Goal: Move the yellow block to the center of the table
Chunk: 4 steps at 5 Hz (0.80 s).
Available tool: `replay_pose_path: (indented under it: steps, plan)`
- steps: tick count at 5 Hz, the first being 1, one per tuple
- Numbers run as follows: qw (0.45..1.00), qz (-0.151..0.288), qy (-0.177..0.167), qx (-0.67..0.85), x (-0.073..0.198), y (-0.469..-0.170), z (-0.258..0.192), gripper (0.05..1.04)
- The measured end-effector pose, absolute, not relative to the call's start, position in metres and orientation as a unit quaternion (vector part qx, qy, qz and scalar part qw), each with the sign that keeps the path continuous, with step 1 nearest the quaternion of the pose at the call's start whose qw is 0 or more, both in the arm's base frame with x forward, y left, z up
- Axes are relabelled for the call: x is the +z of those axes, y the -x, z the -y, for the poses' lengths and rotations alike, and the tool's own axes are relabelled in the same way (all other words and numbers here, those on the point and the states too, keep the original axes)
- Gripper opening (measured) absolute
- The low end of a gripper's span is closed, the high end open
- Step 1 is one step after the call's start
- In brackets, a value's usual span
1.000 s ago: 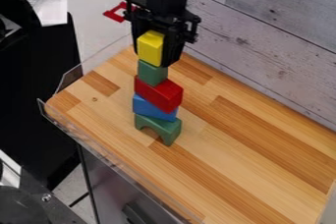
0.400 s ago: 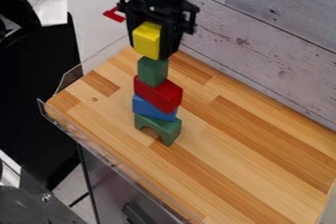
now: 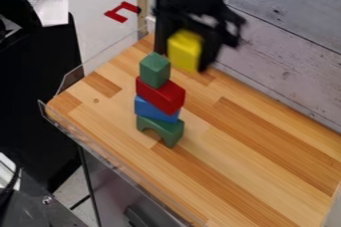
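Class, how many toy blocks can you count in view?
5: a yellow block held in the gripper, and four stacked on the table, from the top down: a green block, a red block, a blue block and a green arch.

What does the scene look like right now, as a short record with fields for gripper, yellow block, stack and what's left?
Gripper: at the top of the view, right of the stack's top, gripping the yellow block
Yellow block: held up off the table, level with the stack's upper part in the view
Stack, top to bottom: green block, red block, blue block, green arch
Stack state: standing, pieces turned unevenly
Gap between yellow block and stack: cannot tell
Left to do: set the yellow block down at the table's center
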<state>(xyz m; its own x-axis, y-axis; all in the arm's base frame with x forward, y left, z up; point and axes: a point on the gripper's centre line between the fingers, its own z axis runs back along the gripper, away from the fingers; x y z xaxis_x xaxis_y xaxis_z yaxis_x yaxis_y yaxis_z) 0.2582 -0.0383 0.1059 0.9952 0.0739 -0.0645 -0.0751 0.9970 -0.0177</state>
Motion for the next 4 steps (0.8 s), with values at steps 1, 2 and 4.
replay_pose_path:
  steps: [1,2,4]
  plan:
    - [0.998,-0.035,0.032,0.036,0.091,-0.246,0.077,0.609]
    - [0.997,-0.057,0.038,0.048,0.063,-0.243,0.097,0.609]
    - [0.991,-0.046,0.035,0.122,0.012,-0.240,0.098,0.609]
